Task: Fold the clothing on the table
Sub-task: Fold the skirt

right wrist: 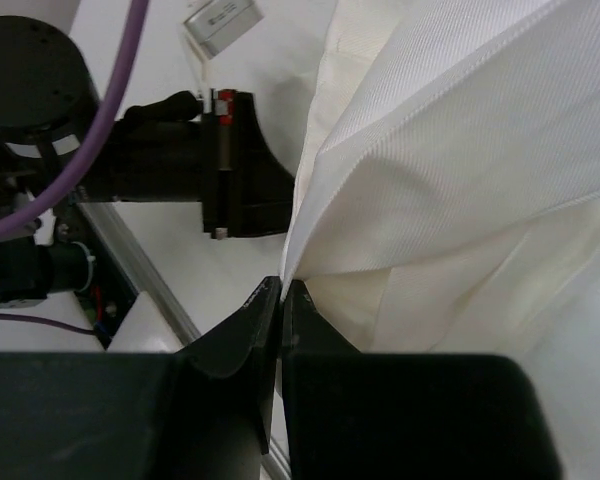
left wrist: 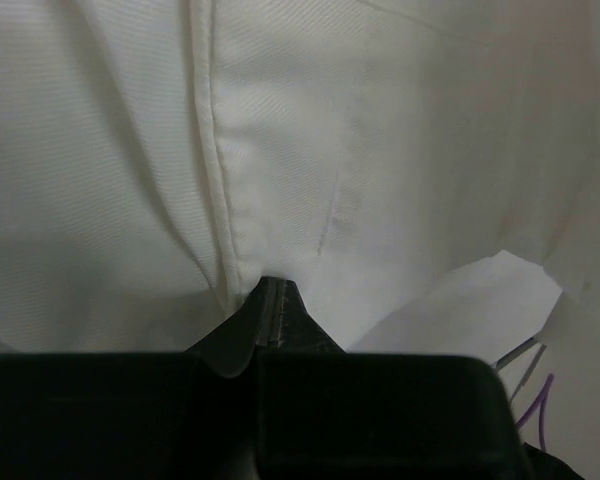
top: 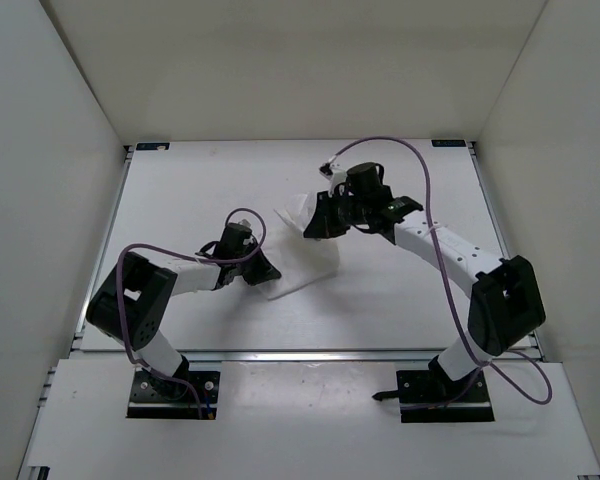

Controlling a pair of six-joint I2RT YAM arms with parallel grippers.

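Note:
The white clothing lies bunched in the middle of the table, stretched between both grippers. My left gripper sits at the garment's near-left edge. In the left wrist view it is shut, with a hemmed fold of the clothing running into its tips. My right gripper is at the far-right edge, lifted well above the table. In the right wrist view it is shut on a corner edge of the clothing, which hangs in folds beyond it.
White walls enclose the table on the left, right and back. An aluminium rail runs along the front edge. A purple cable loops over the right arm. The left arm's wrist shows close by in the right wrist view.

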